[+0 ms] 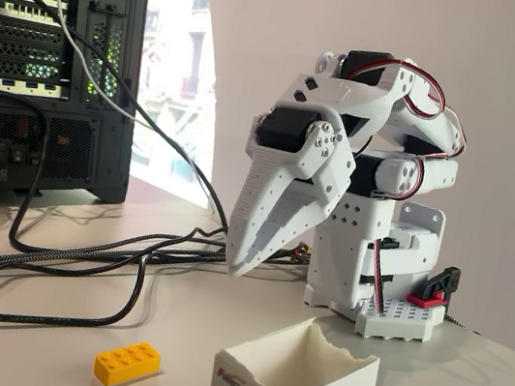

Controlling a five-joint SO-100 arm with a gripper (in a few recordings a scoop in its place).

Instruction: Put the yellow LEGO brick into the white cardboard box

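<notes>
White arm's folded up mid-frame, gripper (pixel 245 262) pointing down-left, fingers (pixel 268 216) pressed together, nothing in them.

A pale, matte tabletop (pixel 463 382) filled the lower part of the fixed view. At its far left stood a black perforated metal computer tower (pixel 53 63), its rear ports facing the camera. Black and braided cables (pixel 80 258) trailed from it across the table. Just right of the tower, a bright window (pixel 175 63) showed blurred building fronts; right of that rose a plain white wall (pixel 510 86).
</notes>
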